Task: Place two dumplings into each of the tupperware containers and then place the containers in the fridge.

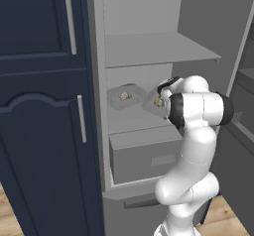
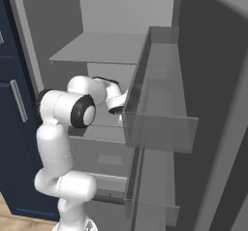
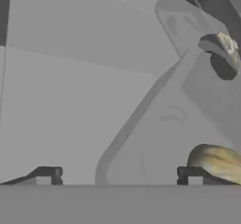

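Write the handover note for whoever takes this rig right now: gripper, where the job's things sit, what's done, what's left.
Gripper: open, fingers spread, holding nothing, just above the right container.
Tupperware containers: both on the fridge's middle shelf, left container and right container side by side, each with dumplings inside; the exact count can't be told from here.
Done: both containers are inside the fridge.
Left: draw the arm back out of the fridge without nudging the right container.

left base view: behind-left of arm [image 1: 191,146], faces open fridge [image 1: 163,51] | right base view: behind-right, same fridge shelves past door bins | hand view: very near, low over a tupperware container [image 3: 188,124] on shelf
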